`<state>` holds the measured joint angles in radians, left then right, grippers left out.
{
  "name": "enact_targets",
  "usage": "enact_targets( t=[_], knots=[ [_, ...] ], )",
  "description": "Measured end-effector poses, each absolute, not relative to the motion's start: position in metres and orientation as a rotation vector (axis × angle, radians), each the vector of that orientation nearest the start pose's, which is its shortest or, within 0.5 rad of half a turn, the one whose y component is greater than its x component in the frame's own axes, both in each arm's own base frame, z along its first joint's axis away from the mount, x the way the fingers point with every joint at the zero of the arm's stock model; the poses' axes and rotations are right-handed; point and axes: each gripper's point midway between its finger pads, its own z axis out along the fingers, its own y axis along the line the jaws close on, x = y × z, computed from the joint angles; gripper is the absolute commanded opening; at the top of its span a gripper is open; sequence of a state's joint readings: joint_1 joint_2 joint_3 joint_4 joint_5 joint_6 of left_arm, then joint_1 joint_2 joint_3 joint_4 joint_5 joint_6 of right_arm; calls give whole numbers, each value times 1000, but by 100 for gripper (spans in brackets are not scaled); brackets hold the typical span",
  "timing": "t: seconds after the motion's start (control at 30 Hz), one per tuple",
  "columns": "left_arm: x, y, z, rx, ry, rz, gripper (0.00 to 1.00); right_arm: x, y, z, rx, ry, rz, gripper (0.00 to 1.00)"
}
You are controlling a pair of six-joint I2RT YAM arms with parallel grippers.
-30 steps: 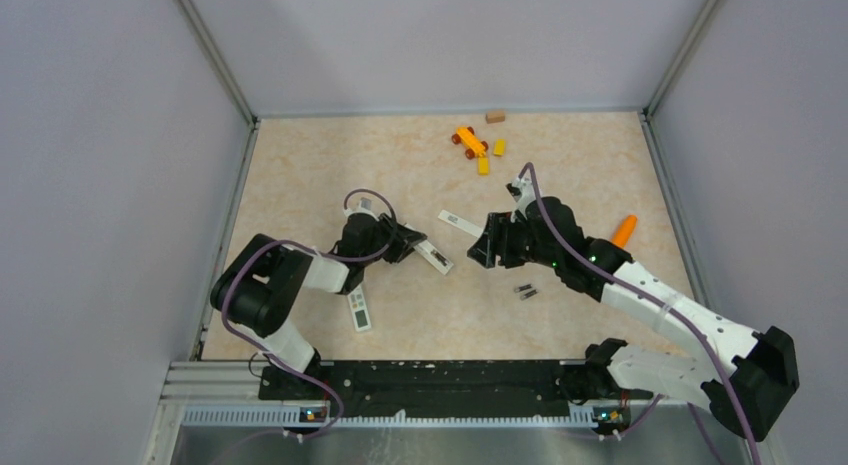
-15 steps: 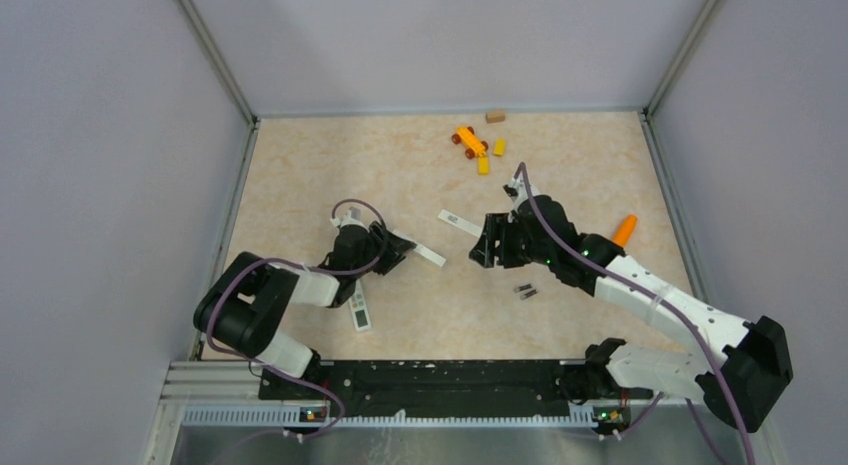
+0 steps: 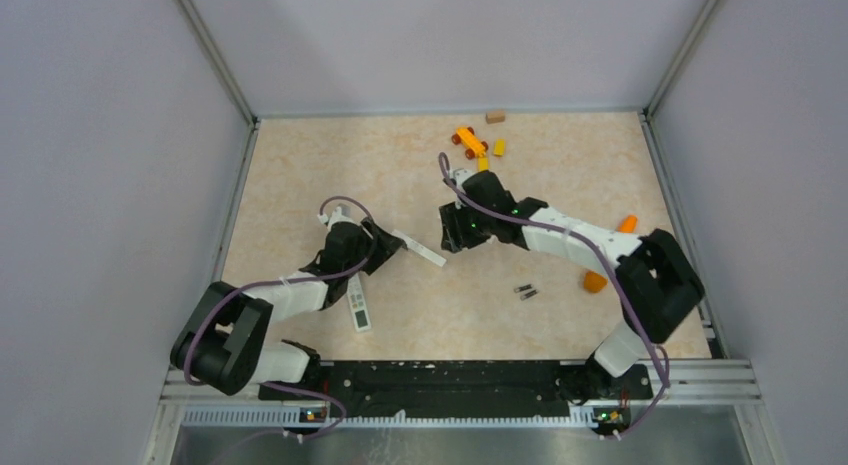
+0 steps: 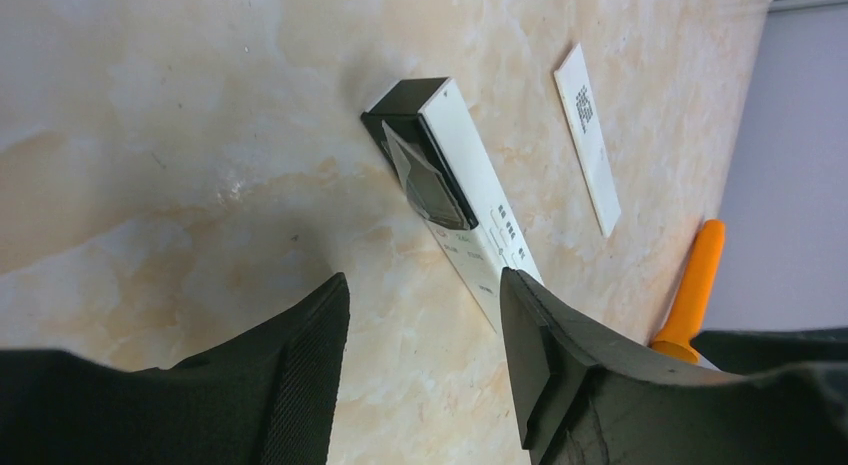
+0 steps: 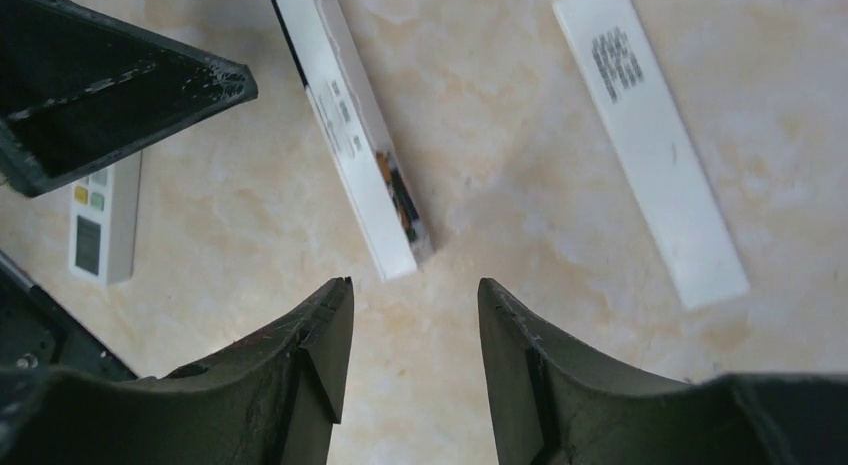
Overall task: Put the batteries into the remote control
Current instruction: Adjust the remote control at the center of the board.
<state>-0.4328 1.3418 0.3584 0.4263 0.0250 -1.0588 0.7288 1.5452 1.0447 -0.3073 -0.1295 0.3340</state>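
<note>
The slim white remote control (image 3: 421,249) stands on its long narrow edge on the table between the two grippers, its open battery compartment at the end by the right gripper. My left gripper (image 3: 388,247) is open with nothing in it (image 4: 420,295), its right fingertip just short of the remote's near end. My right gripper (image 5: 415,290) is open too and hovers above the back cover, beside the remote's other end (image 5: 350,125). The thin white back cover (image 5: 650,135) lies beside the remote. Two small dark batteries (image 3: 525,290) lie together to the right.
A second, shorter white remote (image 3: 358,313) with coloured buttons lies near the left arm. An orange carrot-shaped piece (image 3: 627,223) shows beside the right arm. Orange and yellow toy blocks (image 3: 472,143) and a wooden block (image 3: 495,116) sit at the back.
My left gripper has opened, let go of the remote and drawn back to the left. My right arm has swung left over the back cover toward the remote, its jaws a little narrower.
</note>
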Motion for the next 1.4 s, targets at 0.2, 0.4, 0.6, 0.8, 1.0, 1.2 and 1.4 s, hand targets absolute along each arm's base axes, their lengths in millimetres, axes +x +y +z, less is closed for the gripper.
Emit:
enact_targets(
  t=[0.2,0.4,0.6,0.8,1.0,1.2,1.4],
  knots=[
    [326,-160,78,-729,2120,-849,60,321,335,95,-805,2328,604,50],
    [329,-145,77,-790,2144,-861,58,333,361,77,-1011,2288,645,51],
    [329,-133,75,-838,2155,-876,58,329,372,51,-1181,2306,649,51],
    [331,-122,76,-870,2144,-888,58,316,382,51,-1290,2275,638,48],
    [330,-113,90,-870,2098,-912,58,302,392,41,-1364,2272,615,40],
    [326,-102,101,-873,2063,-905,60,295,391,32,-1401,2287,519,36],
    [318,-96,110,-861,2045,-890,62,291,391,30,-1413,2282,401,59]
  ],
)
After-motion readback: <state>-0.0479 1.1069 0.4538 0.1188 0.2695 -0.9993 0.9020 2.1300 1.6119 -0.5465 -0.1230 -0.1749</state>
